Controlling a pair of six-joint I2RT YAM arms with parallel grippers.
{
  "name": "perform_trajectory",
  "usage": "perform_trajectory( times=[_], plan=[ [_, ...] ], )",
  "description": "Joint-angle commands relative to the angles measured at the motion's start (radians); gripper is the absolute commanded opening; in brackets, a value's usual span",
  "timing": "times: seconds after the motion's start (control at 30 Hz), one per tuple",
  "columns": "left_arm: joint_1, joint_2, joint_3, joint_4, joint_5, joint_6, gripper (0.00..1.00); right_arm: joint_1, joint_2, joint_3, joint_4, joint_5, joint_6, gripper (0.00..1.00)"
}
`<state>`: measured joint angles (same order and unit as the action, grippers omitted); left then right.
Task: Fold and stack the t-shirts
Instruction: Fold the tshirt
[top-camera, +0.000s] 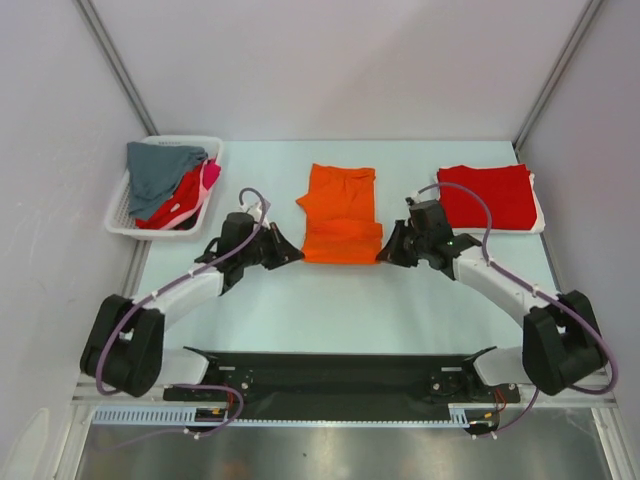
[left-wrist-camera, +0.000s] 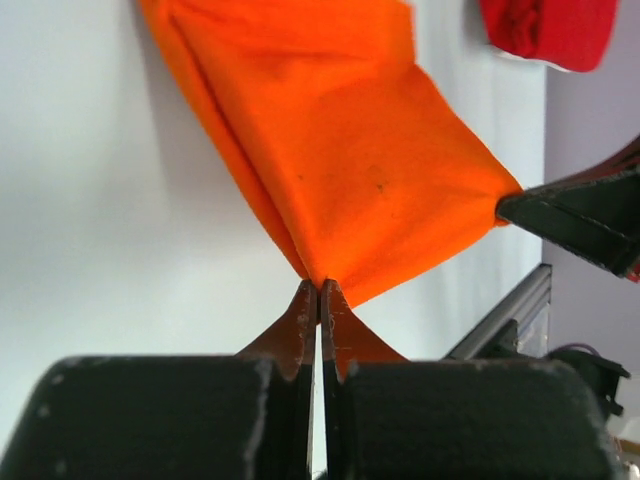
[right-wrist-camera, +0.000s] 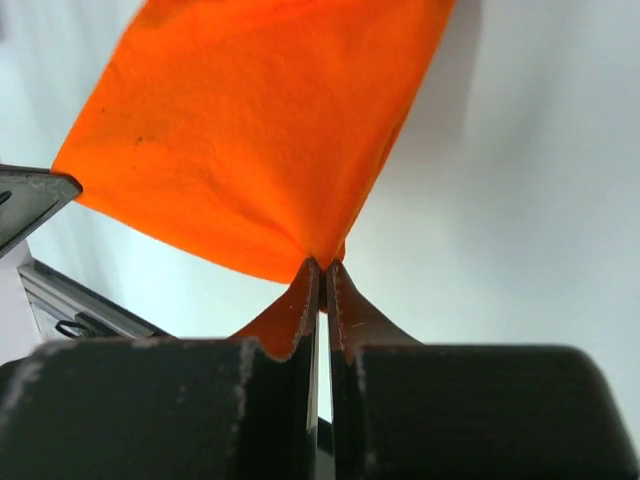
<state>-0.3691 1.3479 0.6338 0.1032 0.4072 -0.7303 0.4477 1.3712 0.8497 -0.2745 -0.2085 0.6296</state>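
- We see the bright orange cloth t-shirt (top-camera: 340, 215) mid-frame on the surface (top-camera: 330, 310).
- Our left pincer (top-camera: 296, 253) clenches its lower-left corner; our right pincer (top-camera: 384, 255) clenches the lower-right.
- A red cloth t-shirt (top-camera: 487, 195), folded, lies upper right.

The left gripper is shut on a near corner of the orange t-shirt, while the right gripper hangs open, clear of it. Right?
Not quite. The right gripper is also shut on a near corner of the orange t-shirt, as the right wrist view shows. The left gripper grips as stated.
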Motion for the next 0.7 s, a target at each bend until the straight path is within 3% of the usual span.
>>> perform_trajectory(
  times=[0.0, 0.23, 0.47, 0.67],
  plan=[
    [-0.021, -0.11, -0.02, -0.08, 0.021, 0.014, 0.0, -0.017, -0.083, 0.043, -0.092, -0.009, -0.033, 0.0],
    [-0.024, -0.282, 0.035, -0.209, 0.012, 0.02, 0.0, -0.027, -0.142, 0.124, -0.173, -0.011, -0.054, 0.0],
    [-0.024, -0.337, 0.056, -0.258, 0.027, 0.022, 0.0, -0.027, -0.141, 0.19, -0.212, -0.034, -0.057, 0.0],
    [-0.07, -0.42, -0.048, -0.284, -0.037, 0.017, 0.0, -0.007, -0.214, 0.045, -0.178, -0.088, -0.004, 0.03]
  ],
)
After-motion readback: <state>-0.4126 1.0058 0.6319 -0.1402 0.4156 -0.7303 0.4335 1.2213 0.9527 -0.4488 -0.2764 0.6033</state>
